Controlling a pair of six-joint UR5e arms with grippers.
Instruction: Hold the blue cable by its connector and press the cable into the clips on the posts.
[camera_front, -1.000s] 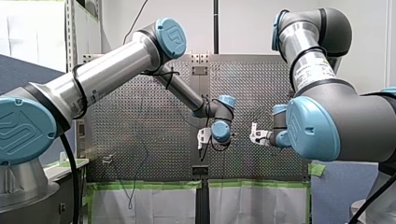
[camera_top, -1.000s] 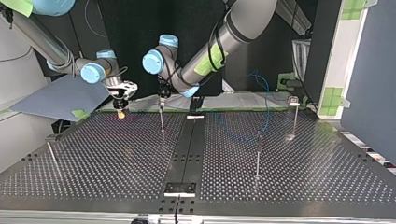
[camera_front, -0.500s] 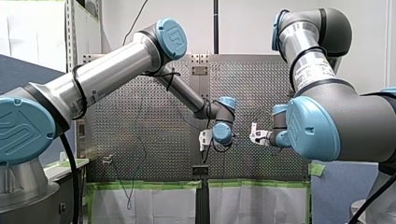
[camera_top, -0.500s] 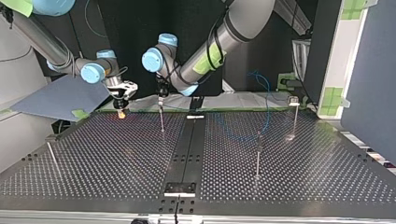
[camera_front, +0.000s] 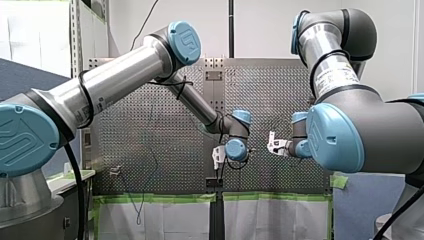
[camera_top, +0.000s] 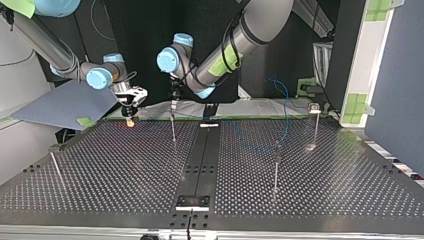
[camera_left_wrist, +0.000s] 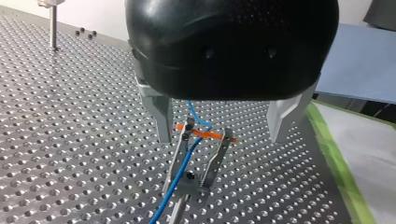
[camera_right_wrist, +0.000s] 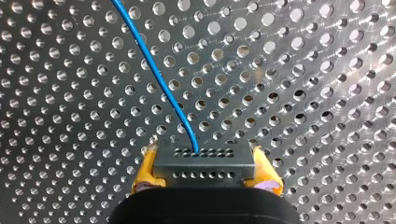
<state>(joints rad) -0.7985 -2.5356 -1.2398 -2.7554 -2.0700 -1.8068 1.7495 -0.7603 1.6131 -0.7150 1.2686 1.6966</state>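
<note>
In the left wrist view my left gripper (camera_left_wrist: 222, 133) stands open, its metal fingers (camera_left_wrist: 161, 116) on either side of a clip (camera_left_wrist: 201, 163) at a post's top. The blue cable (camera_left_wrist: 180, 175) runs through that clip, past an orange piece (camera_left_wrist: 205, 134). In the right wrist view my right gripper (camera_right_wrist: 205, 179) is shut, yellow pads (camera_right_wrist: 145, 170) on the dark connector (camera_right_wrist: 204, 163), with the blue cable (camera_right_wrist: 154, 70) leading away over the perforated plate. In the top view my left gripper (camera_top: 173, 104) hangs just over a post (camera_top: 173, 127), and my right gripper (camera_top: 129, 114) is to its left.
Other thin posts stand at the top view's left (camera_top: 55, 169), middle right (camera_top: 276, 167) and far right (camera_top: 315, 122). A loop of blue cable (camera_top: 285, 107) hangs behind the plate's far edge. A grey sheet (camera_top: 65, 102) lies at the left.
My left arm's wrist has sunk a little in the front view and shifted slightly right in the top view. Its gripper stays over the post. My right arm has not moved.
</note>
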